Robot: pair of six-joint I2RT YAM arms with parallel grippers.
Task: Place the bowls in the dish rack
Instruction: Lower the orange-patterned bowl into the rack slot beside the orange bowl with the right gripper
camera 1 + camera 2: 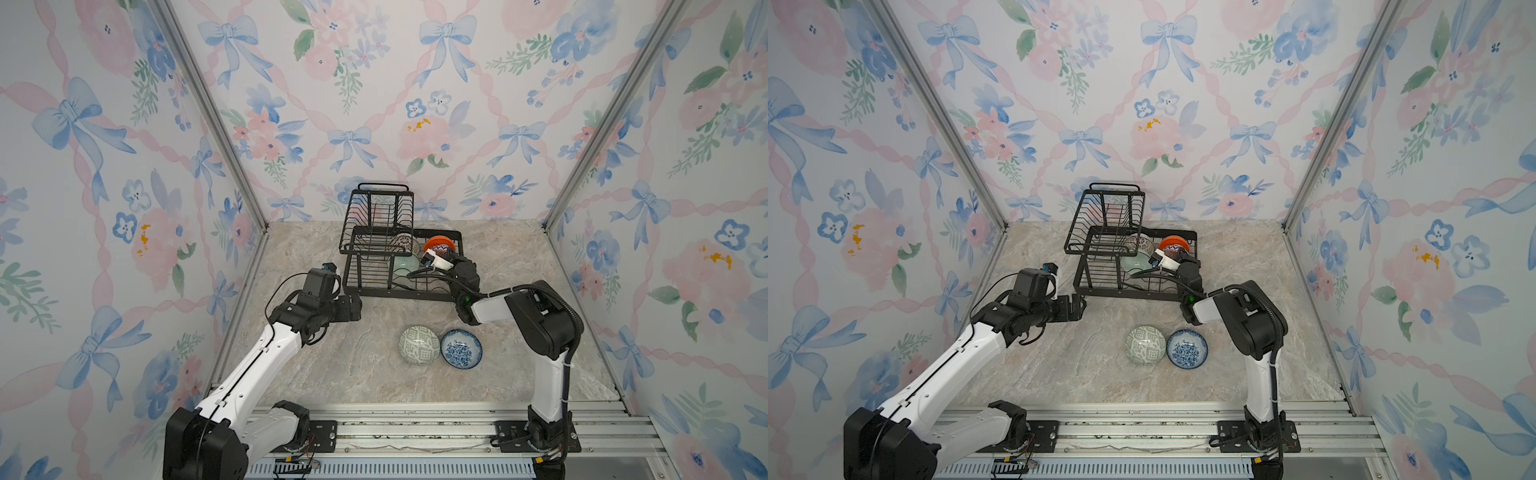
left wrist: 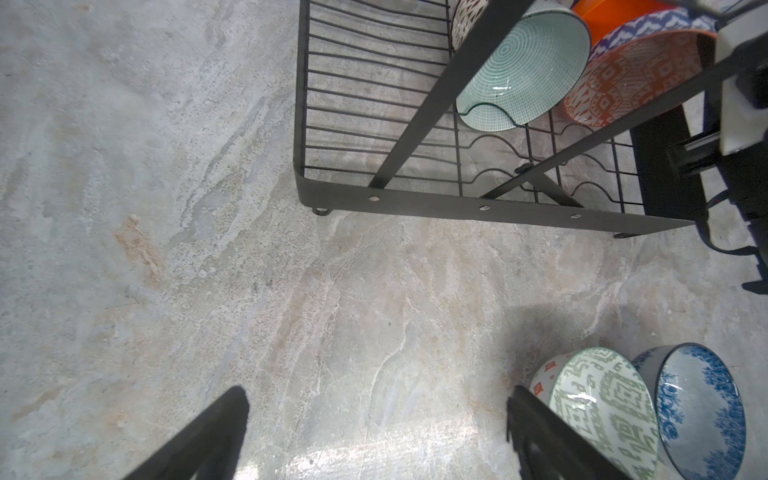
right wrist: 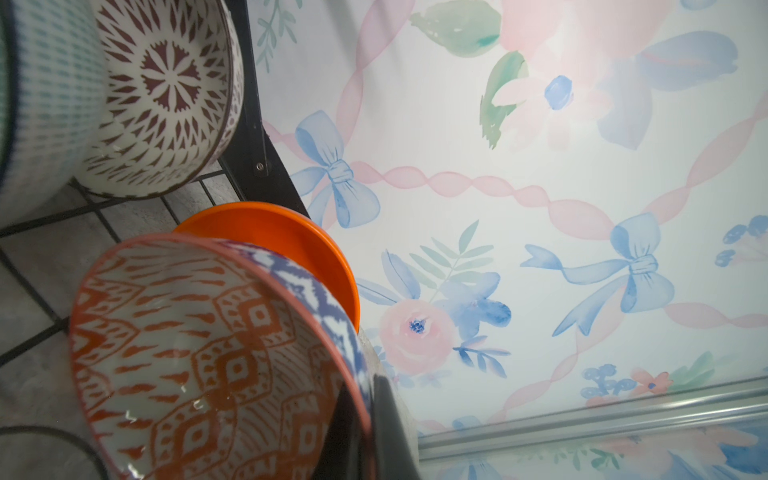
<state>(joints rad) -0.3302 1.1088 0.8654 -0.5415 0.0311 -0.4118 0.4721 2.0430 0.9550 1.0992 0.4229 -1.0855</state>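
Counting four bowls in the dish rack (image 2: 498, 208): the brown-lattice bowl (image 3: 166, 95), the mint bowl (image 2: 523, 66), the plain orange bowl (image 3: 291, 237), and the orange-white geometric bowl (image 3: 199, 353), its rim pinched by the right tool (image 3: 365, 415). Two wait on the surface (image 1: 332, 365) in front of the rack: the grey-green bowl (image 1: 419, 345) and the blue floral bowl (image 1: 461, 348). The left tool (image 2: 378, 399) hangs spread and empty beside the rack's front corner. No writing is readable.

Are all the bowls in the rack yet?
No, the grey-green patterned bowl and blue floral bowl sit on the tabletop outside the dish rack.
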